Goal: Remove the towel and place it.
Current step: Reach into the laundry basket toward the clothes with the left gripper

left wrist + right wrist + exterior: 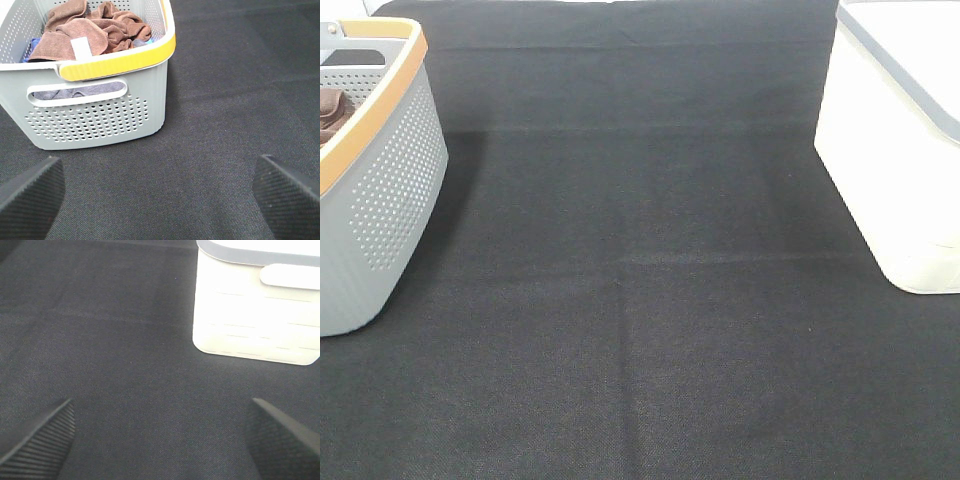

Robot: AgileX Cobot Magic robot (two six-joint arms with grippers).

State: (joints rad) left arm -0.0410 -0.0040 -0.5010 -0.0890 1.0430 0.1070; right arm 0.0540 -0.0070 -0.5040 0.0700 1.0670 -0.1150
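Black cloth (640, 300) bears basket (390, 190) holding brown towel (95, 30).

Black woven tablecloth (640, 330), faint fold creases, soft even light

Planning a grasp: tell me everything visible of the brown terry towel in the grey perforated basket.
The brown terry towel lies crumpled in a loose heap inside the grey perforated plastic basket, folds rising near its yellow rim. It looks soft, with a white label facing up. It rests on blue fabric beneath; nothing grips it.
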